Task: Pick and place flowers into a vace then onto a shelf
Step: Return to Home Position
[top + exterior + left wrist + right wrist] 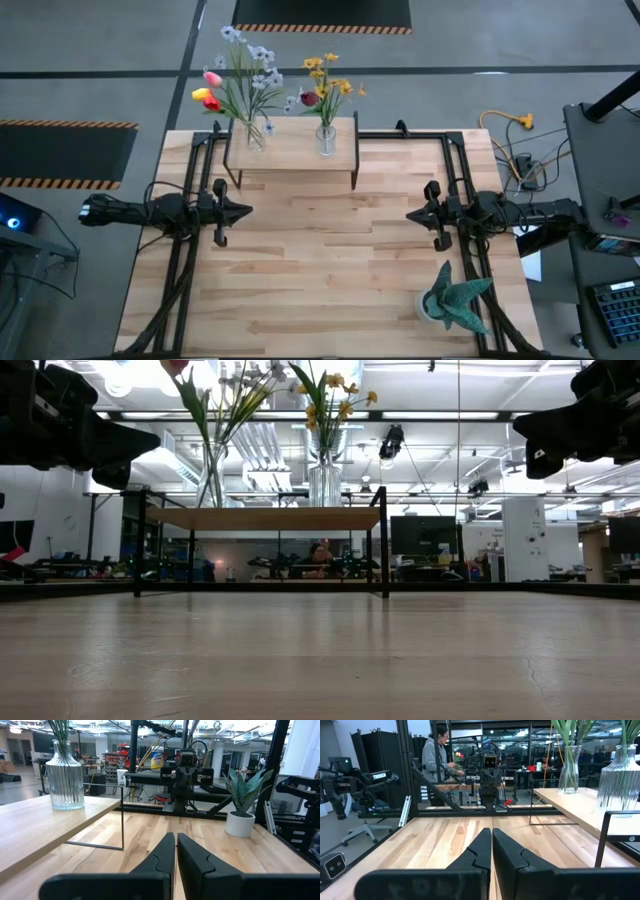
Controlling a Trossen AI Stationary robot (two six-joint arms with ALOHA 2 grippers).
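Note:
Two clear glass vases stand on the shelf, a low wooden board on thin black legs at the table's far middle. The left vase holds red, yellow and pink tulips with pale blossoms. The right vase holds yellow blooms and a dark tulip. My left gripper waits shut above the table's left side, pointing level toward the right. My right gripper waits shut at the right side, pointing level toward the left. Both are clear of the shelf.
A green spiky-leaved potted plant stands at the table's near right. Black frame rails run along the table's left, right and far sides. Bare wooden tabletop lies between the two grippers. A person stands in the room beyond the table.

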